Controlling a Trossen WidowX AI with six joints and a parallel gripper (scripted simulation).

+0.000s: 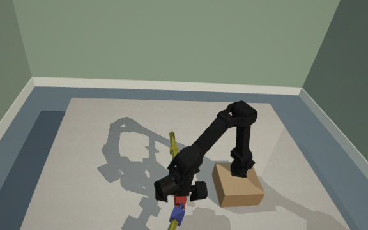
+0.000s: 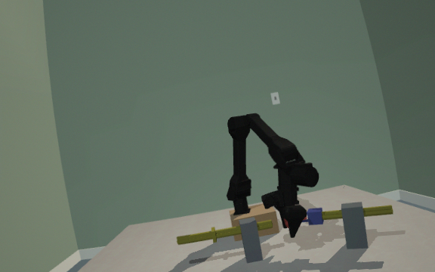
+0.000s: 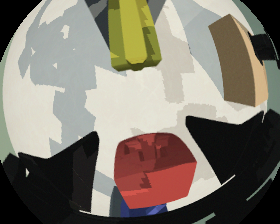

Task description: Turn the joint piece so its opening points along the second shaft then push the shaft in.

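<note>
The red square joint piece (image 1: 180, 202) (image 3: 158, 182) hangs on the blue hinge part (image 1: 177, 215) (image 2: 315, 216) at the end of the first yellow shaft (image 2: 377, 211), which is held in a grey block (image 2: 354, 230). Its opening faces the near end of the second yellow shaft (image 1: 173, 140) (image 2: 195, 237) (image 3: 136, 35), with a gap between them. That shaft runs through another grey block (image 2: 251, 243) and has a collar (image 2: 214, 234). My gripper (image 3: 143, 128) is open, its fingers on either side of the red piece, with space showing beside both fingers in the wrist view.
The tan box (image 1: 239, 185) (image 2: 257, 212) (image 3: 238, 62) under the arm's base stands beside the shafts. The arm arches from it over to the joint. The shafts and blocks stand on the pale table top (image 1: 75, 128).
</note>
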